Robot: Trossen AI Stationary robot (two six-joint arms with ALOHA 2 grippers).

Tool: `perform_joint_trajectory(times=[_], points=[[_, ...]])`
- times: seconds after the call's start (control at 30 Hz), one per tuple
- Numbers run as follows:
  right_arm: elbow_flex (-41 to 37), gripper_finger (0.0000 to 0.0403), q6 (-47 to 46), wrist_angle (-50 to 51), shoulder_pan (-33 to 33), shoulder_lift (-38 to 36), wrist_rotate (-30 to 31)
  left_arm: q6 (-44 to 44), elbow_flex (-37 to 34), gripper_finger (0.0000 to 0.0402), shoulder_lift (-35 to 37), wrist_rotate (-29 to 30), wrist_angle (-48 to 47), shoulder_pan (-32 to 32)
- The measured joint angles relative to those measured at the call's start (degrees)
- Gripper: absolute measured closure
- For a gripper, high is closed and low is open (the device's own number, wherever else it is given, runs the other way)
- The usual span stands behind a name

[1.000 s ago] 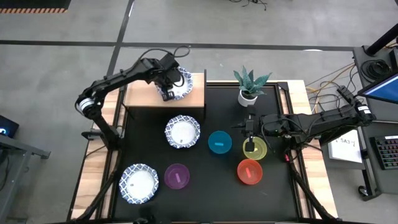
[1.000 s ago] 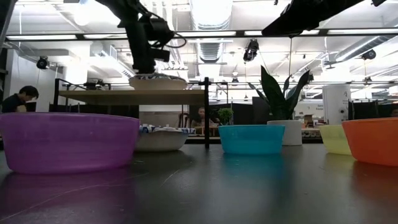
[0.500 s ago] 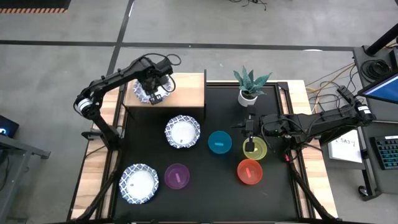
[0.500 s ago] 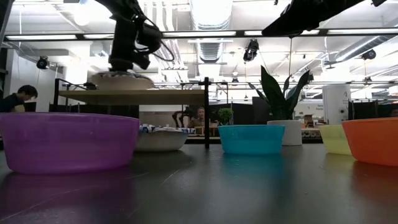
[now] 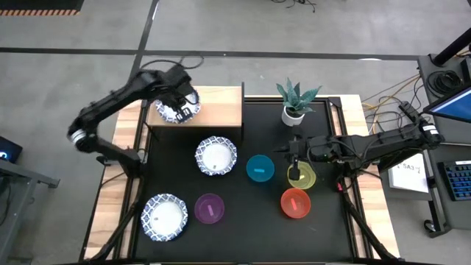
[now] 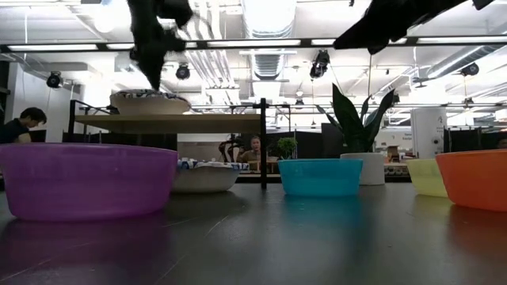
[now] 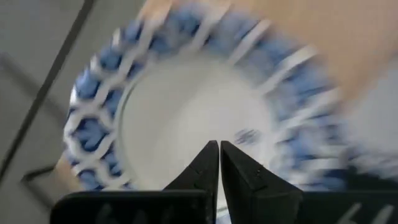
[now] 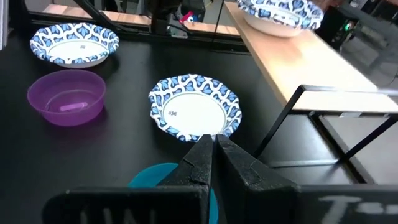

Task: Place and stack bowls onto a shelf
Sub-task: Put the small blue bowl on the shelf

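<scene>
A blue-and-white patterned bowl (image 5: 174,111) (image 6: 150,102) (image 7: 186,106) rests by its base on the left end of the wooden shelf (image 5: 217,110) (image 6: 198,123). My left gripper (image 5: 182,94) (image 7: 219,163) hovers above that bowl, shut and clear of it. Two more patterned bowls (image 5: 216,156) (image 5: 165,216) sit on the black table with the purple (image 5: 210,209), blue (image 5: 260,168), yellow (image 5: 301,177) and red (image 5: 296,203) bowls. My right gripper (image 5: 294,152) (image 8: 213,155) is shut, waiting above the gap between the blue and yellow bowls.
A white pot with a green plant (image 5: 294,103) stands at the table's far edge, right of the shelf. The shelf's right half is bare wood. People show in the room beyond the table in the low view.
My left gripper carried the patterned bowl from the shelf's right part toward its left end, set it down there, then rose clear of it. The bowl now rests on the shelf on its own. The right arm kept still.
</scene>
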State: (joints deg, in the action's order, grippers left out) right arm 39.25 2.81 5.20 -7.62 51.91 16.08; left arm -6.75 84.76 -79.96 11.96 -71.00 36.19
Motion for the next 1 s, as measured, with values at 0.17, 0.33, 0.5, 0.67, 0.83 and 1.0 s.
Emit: perform_joint_trajectory(times=[0.17,0.33,0.5,0.67,0.83,1.0], points=[[-0.07,0.0394,-2.69,-1.91,0.00,2.91,-0.01,2.81,-9.90,0.0402,13.92,-10.37,16.77,-6.53],[-0.07,0.0394,-2.68,-5.45,0.02,6.18,-0.02,4.28,-22.57,0.0401,27.06,-11.42,34.08,-16.85],[1.34,0.0394,-3.02,-8.12,0.13,8.67,-0.02,2.82,-32.37,0.0401,36.35,-11.44,44.84,-25.83],[3.39,0.0394,-3.28,-8.08,0.02,10.62,-0.02,2.81,-41.18,0.0401,42.27,-11.44,52.24,-31.90],[5.09,0.0394,-3.28,-8.03,0.01,12.03,-0.04,3.70,-46.32,0.0402,45.00,-11.42,55.93,-33.87],[7.65,0.0394,-4.64,-5.91,0.00,11.99,-0.04,3.22,-48.83,0.0402,45.50,-11.42,56.56,-33.91]])
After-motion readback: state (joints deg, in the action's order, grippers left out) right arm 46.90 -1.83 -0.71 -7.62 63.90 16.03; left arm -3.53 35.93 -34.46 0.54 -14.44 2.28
